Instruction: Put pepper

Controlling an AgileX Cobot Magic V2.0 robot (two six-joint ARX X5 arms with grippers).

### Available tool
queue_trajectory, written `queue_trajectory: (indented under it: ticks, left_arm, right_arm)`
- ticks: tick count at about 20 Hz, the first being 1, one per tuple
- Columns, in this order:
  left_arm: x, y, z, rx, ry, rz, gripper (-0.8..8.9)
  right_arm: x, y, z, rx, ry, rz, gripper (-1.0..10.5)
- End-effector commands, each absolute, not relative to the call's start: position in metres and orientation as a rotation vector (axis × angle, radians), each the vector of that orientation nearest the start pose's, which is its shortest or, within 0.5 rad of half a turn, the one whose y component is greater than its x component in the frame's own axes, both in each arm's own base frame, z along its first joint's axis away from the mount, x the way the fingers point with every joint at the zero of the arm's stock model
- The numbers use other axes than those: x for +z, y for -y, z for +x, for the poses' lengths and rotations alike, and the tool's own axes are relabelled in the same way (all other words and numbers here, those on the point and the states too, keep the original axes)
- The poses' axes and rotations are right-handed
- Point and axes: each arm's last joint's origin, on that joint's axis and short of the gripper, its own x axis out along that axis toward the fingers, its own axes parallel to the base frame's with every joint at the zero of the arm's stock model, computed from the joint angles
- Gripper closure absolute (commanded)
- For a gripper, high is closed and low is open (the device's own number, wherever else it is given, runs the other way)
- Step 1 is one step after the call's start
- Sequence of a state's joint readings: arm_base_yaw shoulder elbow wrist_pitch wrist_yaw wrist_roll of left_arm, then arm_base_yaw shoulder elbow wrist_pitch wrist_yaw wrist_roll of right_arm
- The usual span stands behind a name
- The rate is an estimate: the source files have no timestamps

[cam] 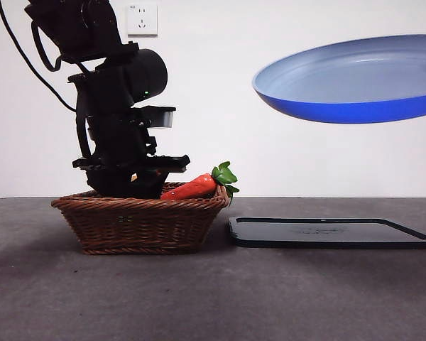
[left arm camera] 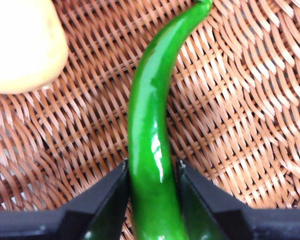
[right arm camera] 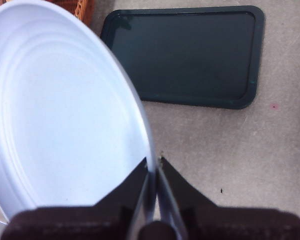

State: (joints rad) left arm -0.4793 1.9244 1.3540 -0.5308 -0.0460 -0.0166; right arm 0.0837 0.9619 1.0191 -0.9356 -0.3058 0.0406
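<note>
The glossy green pepper lies on the floor of the wicker basket. My left gripper reaches down into the basket, with one jaw pressed against each side of the pepper's thick end. In the front view the pepper is hidden behind the basket wall. My right gripper is shut on the rim of a blue plate. It holds the plate tilted in the air at the upper right.
A red-orange vegetable with a leafy green top rests on the basket's right rim. A pale yellow object lies in the basket near the pepper. A dark flat tray lies on the table right of the basket, below the plate.
</note>
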Motion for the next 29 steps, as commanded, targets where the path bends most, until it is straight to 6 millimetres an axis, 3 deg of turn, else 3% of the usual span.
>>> queue_trajectory:
  ticks: [1, 5, 9, 13, 16, 21, 26, 29]
  left_arm:
    - [0.185, 0.185, 0.351, -0.381, -1.072, 0.270, 6.64]
    - [0.208, 0.181, 0.344, -0.383, -1.039, 0.261, 6.64]
    - [0.251, 0.174, 0.328, -0.400, -0.938, 0.231, 6.64]
    - [0.296, 0.174, 0.298, -0.516, -0.856, 0.151, 6.64]
    - [0.314, 0.186, 0.280, -0.660, -0.827, 0.067, 6.64]
    - [0.303, 0.225, 0.259, -0.807, -0.865, 0.113, 6.64]
    - [0.269, 0.256, 0.260, -0.798, -0.910, 0.228, 6.64]
    - [0.254, 0.264, 0.265, -0.796, -0.932, 0.239, 6.63]
  right_arm:
    - [0.327, -0.023, 0.171, 0.352, -0.857, 0.136, 9.4]
    - [0.326, -0.024, 0.172, 0.351, -0.861, 0.137, 9.4]
    - [0.320, -0.024, 0.182, 0.342, -0.905, 0.153, 9.4]
    - [0.302, -0.027, 0.205, 0.324, -0.995, 0.202, 9.4]
    - [0.285, -0.036, 0.229, 0.372, -1.061, 0.275, 9.4]
    - [0.260, -0.055, 0.255, 0.407, -1.131, 0.336, 9.4]
    - [0.257, -0.070, 0.256, 0.445, -1.138, 0.322, 9.4]
    - [0.257, -0.070, 0.255, 0.447, -1.146, 0.321, 9.4]
